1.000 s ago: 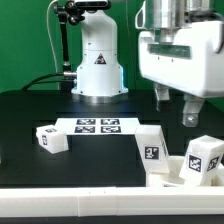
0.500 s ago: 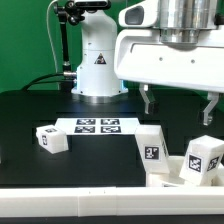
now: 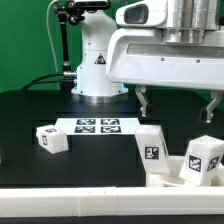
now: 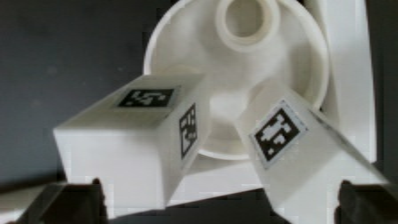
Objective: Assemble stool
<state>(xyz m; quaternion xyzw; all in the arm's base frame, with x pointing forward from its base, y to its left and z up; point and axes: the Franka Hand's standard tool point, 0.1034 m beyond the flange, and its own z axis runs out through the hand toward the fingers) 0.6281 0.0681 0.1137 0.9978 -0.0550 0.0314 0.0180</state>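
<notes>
Fingers (image 3: pixel 144 103) of the gripper (image 3: pixel 177 116), spread wide and holding nothing. They hang above the black table (image 3: pixel 30 115) and touch no part.

In the wrist view the fingers (image 4: pixel 71 200) frame two white legs (image 4: pixel 134 145) of the stool. These lie side by side beneath the gap between the fingertips, each showing a black-and-white square tag. Beyond the legs, farther from the fingers, is the round white seat (image 4: pixel 231 60), its hollow face and a socket near the rim turned to the camera. Whether it lies flat or leans, and whether the legs touch it, cannot be told.

In the exterior view one leg (image 3: pixel 150 146) stands below the finger on that view's left, and another (image 3: pixel 204 158) below the opposite finger. A third leg (image 3: pixel 52 139) lies well apart from the fingers, toward the exterior view's left. The marker board (image 3: pixel 98 125) lies between it and them. The arm's white base (image 3: pixel 97 62) stands behind the fingers, at the back of the table.
</notes>
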